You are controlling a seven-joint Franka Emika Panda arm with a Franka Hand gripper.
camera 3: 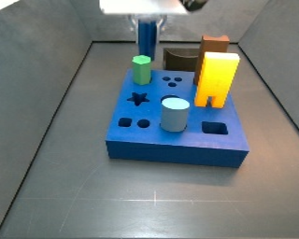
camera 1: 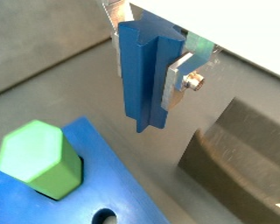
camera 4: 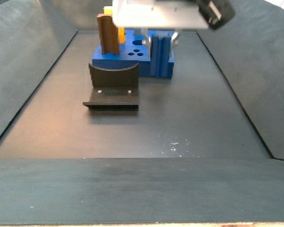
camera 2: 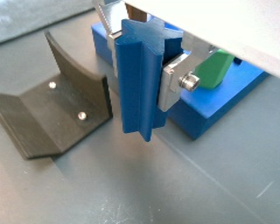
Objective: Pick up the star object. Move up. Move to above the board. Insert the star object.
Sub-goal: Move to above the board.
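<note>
Gripper (camera 2: 149,66) pinches the tall dark-blue star-section column (camera 2: 140,83) upright, clear of the floor, just beyond the large royal-blue holed board's (camera 3: 177,145) far edge, near the dark L-bracket fixture (camera 2: 46,109).

A dull grey floor (camera 3: 152,201) is enclosed by sloping dark grey walls (camera 3: 40,70) on the left, right and far sides. Soft, even light is reflected, with faint pale scuffs (camera 4: 174,146) seen near the middle.

Gripper (camera 1: 154,66) clamps star object (camera 1: 145,79) above floor; board (camera 1: 84,188) corner, green post (camera 1: 39,157) nearby.
</note>
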